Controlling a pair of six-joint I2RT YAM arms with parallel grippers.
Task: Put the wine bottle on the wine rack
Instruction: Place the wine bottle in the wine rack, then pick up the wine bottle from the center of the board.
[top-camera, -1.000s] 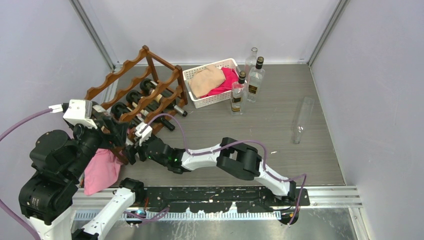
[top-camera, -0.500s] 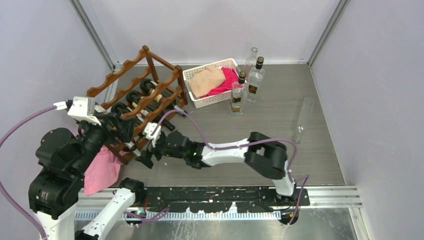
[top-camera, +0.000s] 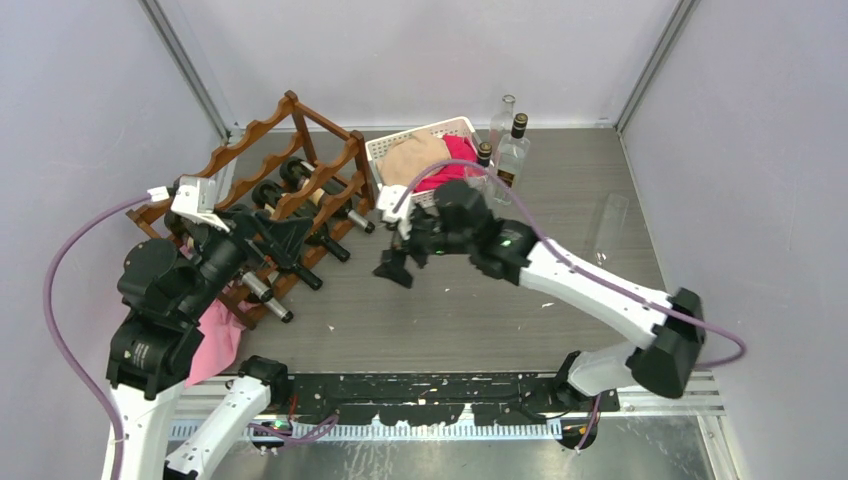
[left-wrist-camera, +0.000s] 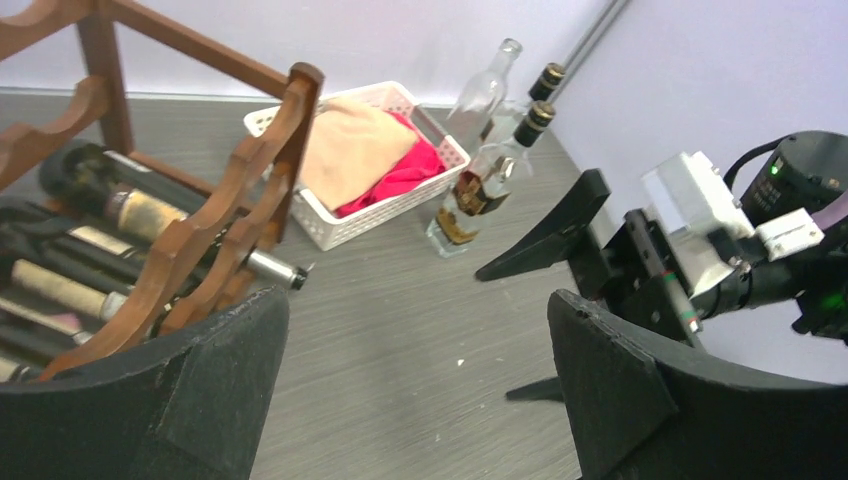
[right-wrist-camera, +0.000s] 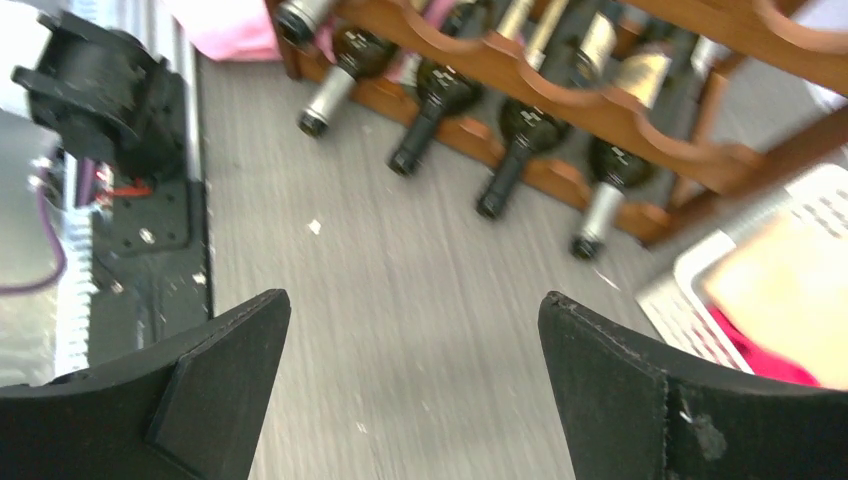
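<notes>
Three upright bottles (top-camera: 513, 152) stand by one basket (left-wrist-camera: 340, 225) (white plastic).

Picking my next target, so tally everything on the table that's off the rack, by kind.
Standing bottles: 3
Clear glass vessel lying flat: 1
White basket: 1
Cloths: 3 (tan and red in the basket, pink outside it)
Total: 8

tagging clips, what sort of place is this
Probably a robot test cell: plain walls box in a grey table, left arm and right arm mounted on a metal rail.
</notes>
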